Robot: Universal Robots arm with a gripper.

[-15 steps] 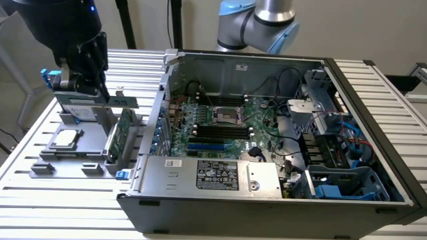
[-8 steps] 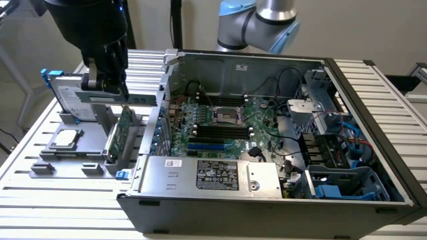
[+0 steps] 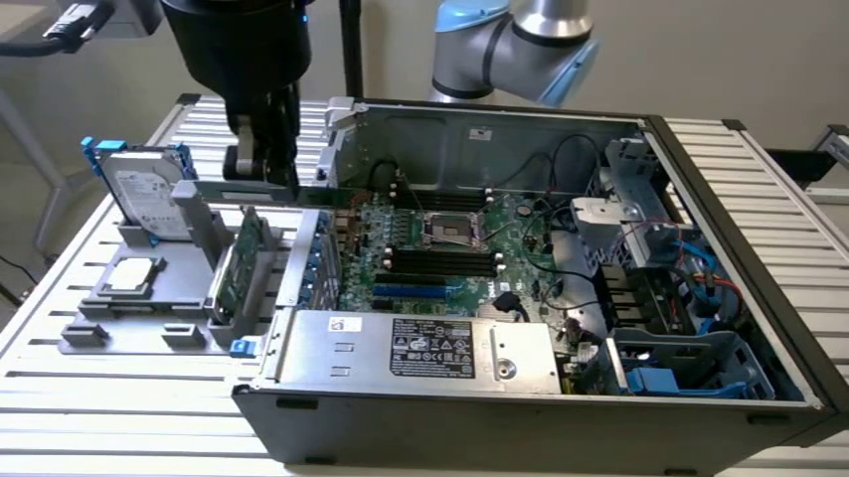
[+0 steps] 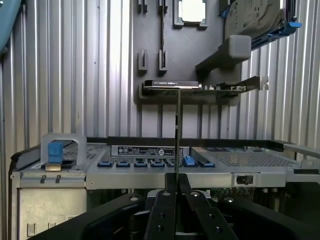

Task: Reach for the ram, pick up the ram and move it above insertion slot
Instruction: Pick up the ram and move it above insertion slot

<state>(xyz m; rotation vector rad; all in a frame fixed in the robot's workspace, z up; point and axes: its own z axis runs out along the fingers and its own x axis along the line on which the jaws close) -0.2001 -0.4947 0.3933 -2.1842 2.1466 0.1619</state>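
Pick-up looks done, as far as you can see. The black two-fingered gripper [image 4: 176, 192] is pinched narrow on the ram [image 4: 177, 131], the long thin green circuit-board stick, which in the wrist view you see edge-on as a thin vertical line running out from between the fingertips. In the exterior view the gripper [image 3: 262, 171] hangs left of the middle of the scene, with what looks like the stick [image 3: 258, 191] showing as a pale horizontal strip at its tip, clear of the grey plastic parts holder [image 3: 126, 298] below it.

Note the stick is off the holder: nothing touches it but the fingers. On the holder stand the silver hard drive with blue rails [image 3: 143, 194] and the taller green card, untouched, and a small square silver chip [image 3: 130, 273] lies flat on it.

The carry is only part done. You hold the stick just left of the open grey computer case [image 3: 531, 407], over the case's left wall or barely outside it. The black memory slots [image 3: 444, 260] on the green motherboard [image 3: 518, 224] lie to the right, well apart from the stick. Judging from this, the move across and the lining-up above a slot are what is left.
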